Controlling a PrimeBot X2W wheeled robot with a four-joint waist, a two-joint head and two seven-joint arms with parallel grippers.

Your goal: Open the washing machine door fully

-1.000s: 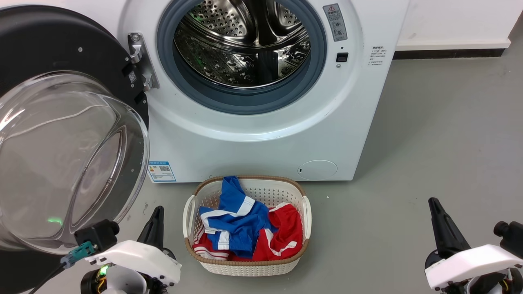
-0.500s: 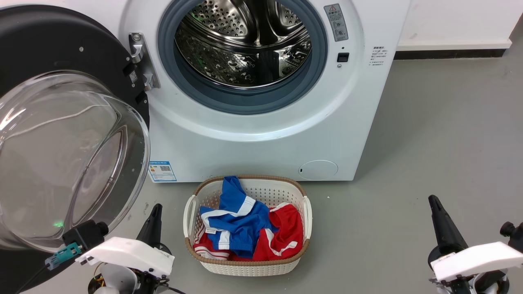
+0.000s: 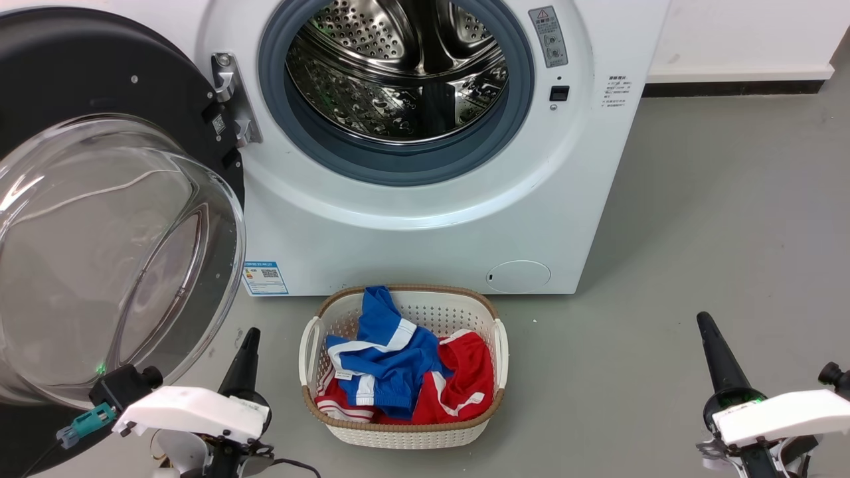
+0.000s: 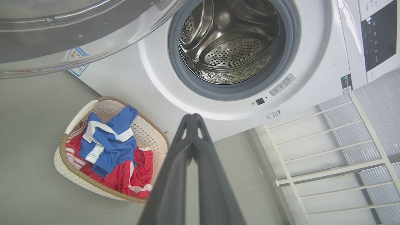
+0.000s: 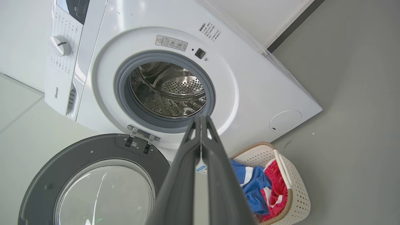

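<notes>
The white washing machine (image 3: 425,232) (image 4: 315,75) (image 5: 250,81) stands ahead with its steel drum exposed. Its round black washing machine door (image 3: 73,86) (image 5: 47,168) hangs swung wide to the left on a metal hinge (image 3: 229,99), the bulging glass bowl (image 3: 113,259) facing me. In the left wrist view the glass rim (image 4: 78,28) crosses the top. My left gripper (image 3: 249,342) (image 4: 192,118) is shut and empty, low beside the door's lower edge, apart from it. My right gripper (image 3: 704,325) (image 5: 201,120) is shut and empty at the lower right, far from the machine.
A white laundry basket (image 3: 488,425) (image 4: 72,184) (image 5: 297,193) holding blue and red clothes sits on the grey floor just in front of the machine, between my two arms. A white metal rack (image 4: 328,150) appears in the left wrist view. Bare floor (image 3: 730,199) lies to the right.
Both arms have turned somewhat but barely moved from their places near the bottom edge of the head view. The door and basket keep their places; the picture has shifted slightly.
</notes>
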